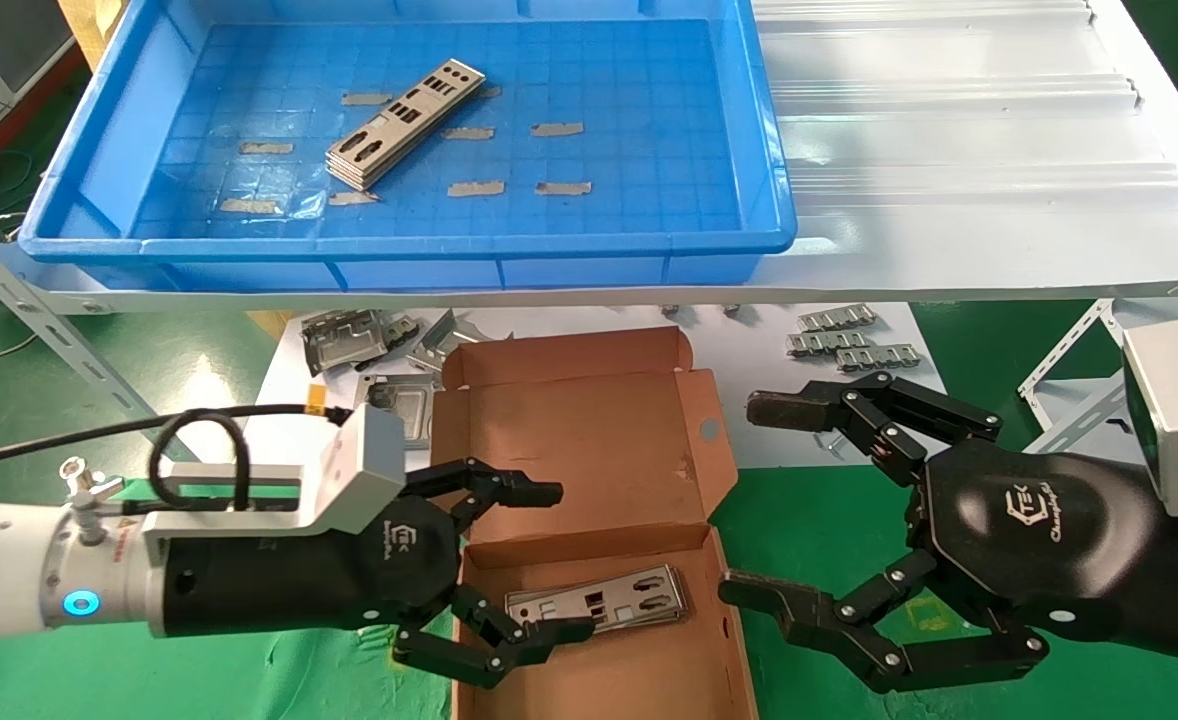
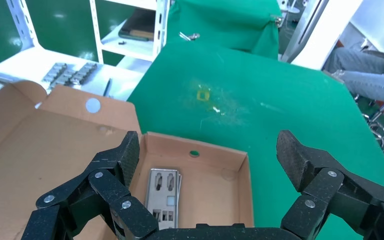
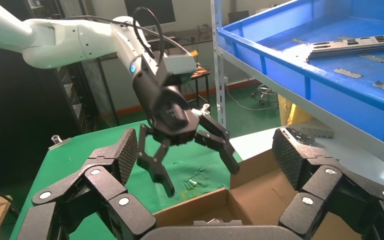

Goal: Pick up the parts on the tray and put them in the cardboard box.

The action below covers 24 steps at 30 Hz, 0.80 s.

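A stack of silver plates (image 1: 404, 122) lies in the blue tray (image 1: 589, 245) on the upper shelf. The brown cardboard box (image 1: 599, 470) sits open on the green table below, with silver plates (image 1: 597, 600) lying flat on its floor; they also show in the left wrist view (image 2: 162, 197). My left gripper (image 1: 549, 560) is open and empty, hovering over the box's left side above those plates. My right gripper (image 1: 764, 495) is open and empty just right of the box. The right wrist view shows the left gripper (image 3: 192, 160) above the box (image 3: 260, 192).
Boxy grey metal frames (image 1: 354, 340) lie on a white sheet behind the box, and small toothed silver strips (image 1: 854, 340) lie to its right. A white corrugated panel (image 1: 959, 130) fills the shelf right of the tray. Shelf brackets (image 1: 19, 290) flank both sides.
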Motion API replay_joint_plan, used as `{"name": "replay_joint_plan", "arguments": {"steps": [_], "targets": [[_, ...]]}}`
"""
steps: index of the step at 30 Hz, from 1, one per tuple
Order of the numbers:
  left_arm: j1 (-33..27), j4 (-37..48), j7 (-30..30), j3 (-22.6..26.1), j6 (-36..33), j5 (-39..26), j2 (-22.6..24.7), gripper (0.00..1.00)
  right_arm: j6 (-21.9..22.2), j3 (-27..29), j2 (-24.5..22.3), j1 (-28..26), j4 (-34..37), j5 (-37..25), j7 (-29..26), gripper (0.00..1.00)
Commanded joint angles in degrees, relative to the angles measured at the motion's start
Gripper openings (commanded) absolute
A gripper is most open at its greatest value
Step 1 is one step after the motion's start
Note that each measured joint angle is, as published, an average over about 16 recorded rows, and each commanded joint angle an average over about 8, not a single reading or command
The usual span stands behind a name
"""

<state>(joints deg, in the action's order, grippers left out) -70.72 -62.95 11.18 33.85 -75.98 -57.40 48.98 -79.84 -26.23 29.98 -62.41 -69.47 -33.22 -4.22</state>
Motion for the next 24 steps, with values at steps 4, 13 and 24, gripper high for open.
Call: {"name": "replay_joint_plan", "arguments": {"steps": [4, 13, 24], "targets": [[1.10, -1.28, -0.05, -2.14, -1.17, 1.87, -1.68, 1.00, 0.00, 0.00, 0.00, 0.00, 0.00, 0.00, 0.00, 1.00], [3.08, -3.57, -0.14, -5.99, -3.26, 5.22, -4.69, 1.00, 0.00, 0.00, 0.00, 0.00, 0.00, 0.00, 0.00, 1.00], [5.49, -6.37, -0.26, -10.69, -5.82, 9.32, -8.37, 1.00, 0.00, 0.00, 0.00, 0.00, 0.00, 0.00, 0.00, 1.00]]}}
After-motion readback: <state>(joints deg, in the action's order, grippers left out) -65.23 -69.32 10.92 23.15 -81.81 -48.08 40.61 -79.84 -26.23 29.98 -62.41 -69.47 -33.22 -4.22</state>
